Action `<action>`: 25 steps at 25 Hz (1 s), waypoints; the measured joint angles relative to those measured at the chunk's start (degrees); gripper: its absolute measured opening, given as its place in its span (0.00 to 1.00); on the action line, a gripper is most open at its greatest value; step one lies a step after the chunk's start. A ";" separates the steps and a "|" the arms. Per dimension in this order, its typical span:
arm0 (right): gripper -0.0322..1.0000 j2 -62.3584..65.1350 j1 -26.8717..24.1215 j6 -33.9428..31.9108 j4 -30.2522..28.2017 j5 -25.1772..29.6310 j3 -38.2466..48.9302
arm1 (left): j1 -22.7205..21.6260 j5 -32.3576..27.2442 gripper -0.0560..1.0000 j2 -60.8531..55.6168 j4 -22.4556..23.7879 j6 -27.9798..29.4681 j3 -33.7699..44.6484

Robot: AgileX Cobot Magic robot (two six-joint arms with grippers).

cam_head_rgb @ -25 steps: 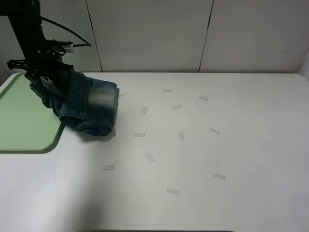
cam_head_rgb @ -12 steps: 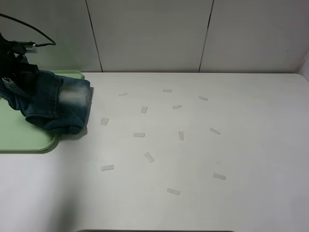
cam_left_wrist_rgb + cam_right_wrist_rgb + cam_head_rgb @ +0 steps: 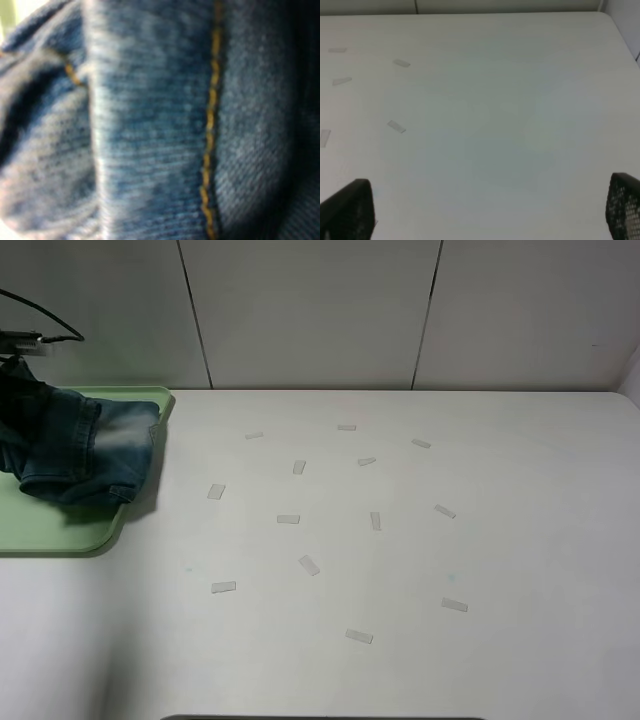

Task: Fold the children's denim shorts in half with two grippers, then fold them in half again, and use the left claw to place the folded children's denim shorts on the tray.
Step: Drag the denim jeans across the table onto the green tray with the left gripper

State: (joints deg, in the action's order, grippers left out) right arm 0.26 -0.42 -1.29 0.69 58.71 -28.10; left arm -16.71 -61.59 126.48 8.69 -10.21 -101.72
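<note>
Folded shorts over tray, far left.
Left gripper (image 3: 12, 370) is gripping the children's denim shorts (image 3: 85, 450), bundle hanging over the tray (image 3: 60, 530); tape bits (image 3: 288, 519) mid-table; right gripper (image 3: 490, 210) is sitting wide open, holding nothing.

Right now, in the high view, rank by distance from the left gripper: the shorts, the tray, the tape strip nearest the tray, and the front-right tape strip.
1. shorts, held by the left gripper at the far left.
2. tray, under the shorts.
3. near strip, just right of the tray.
4. front-right strip, far right.
</note>
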 joint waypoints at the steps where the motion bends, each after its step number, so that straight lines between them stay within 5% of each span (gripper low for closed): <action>1: 0.71 0.00 0.00 0.00 0.00 0.00 0.00 | -0.42 0.53 0.36 0.00 0.15 -0.10 0.00; 11: 0.71 0.00 0.00 0.00 0.00 0.00 0.00 | -1.61 3.07 0.36 0.02 0.04 -0.75 0.00; 13: 0.71 0.00 0.00 0.00 0.00 0.00 0.00 | -1.61 3.53 0.50 0.02 -0.11 -0.75 0.00; 15: 0.71 0.00 0.00 0.00 0.00 0.00 0.00 | -1.61 4.58 0.79 0.02 -0.30 -0.50 0.00; 17: 0.71 0.00 0.00 0.00 0.00 0.00 0.00 | -1.61 4.50 0.91 0.02 -0.43 -0.46 0.00; 25: 0.71 0.00 0.00 0.00 0.00 0.00 0.00 | -1.61 1.44 0.99 -2.13 -1.94 -0.31 0.00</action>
State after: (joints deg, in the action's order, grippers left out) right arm 0.26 -0.42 -1.29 0.69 58.71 -28.10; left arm -18.32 -60.15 124.36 6.75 -10.52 -101.72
